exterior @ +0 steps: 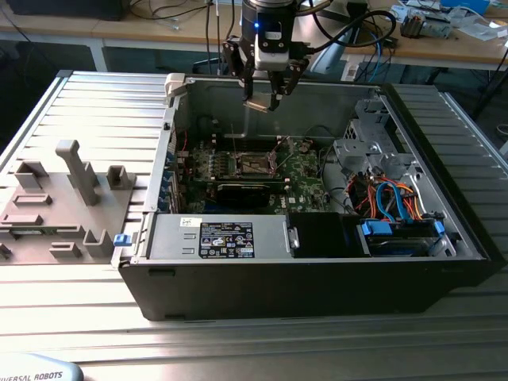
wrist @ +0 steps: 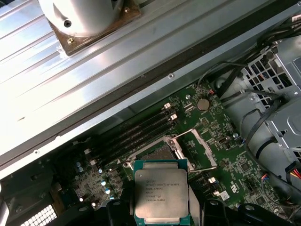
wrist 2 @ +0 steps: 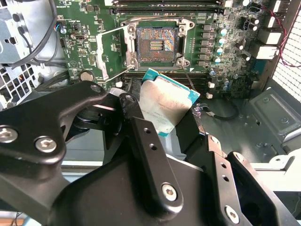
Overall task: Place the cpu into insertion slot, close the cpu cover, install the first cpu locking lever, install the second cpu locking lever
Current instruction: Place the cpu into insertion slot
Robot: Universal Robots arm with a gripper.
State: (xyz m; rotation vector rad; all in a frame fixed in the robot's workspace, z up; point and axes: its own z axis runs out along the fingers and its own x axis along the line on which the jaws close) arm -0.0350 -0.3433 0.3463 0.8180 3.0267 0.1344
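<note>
- One hand (exterior: 260, 101) clamped on the cpu (wrist 2: 164, 106), which I see held high over the open case (exterior: 464, 238).
- Insertion slot (wrist 2: 156, 43) below, well apart, cover (wrist 2: 112, 52) swung open.

Bright, even room light fills the exterior view. The ribbed table (exterior: 254, 341) shines pale, and the case (exterior: 317, 290) front and floor lie in shadow. In the first wrist view the table burns out to white on one side. In the second wrist view the cpu (wrist 2: 164, 101) lid catches glare, the black gripper (wrist 2: 160, 120) reads dark, and a side grille (wrist 2: 289, 70) glows white.
</note>
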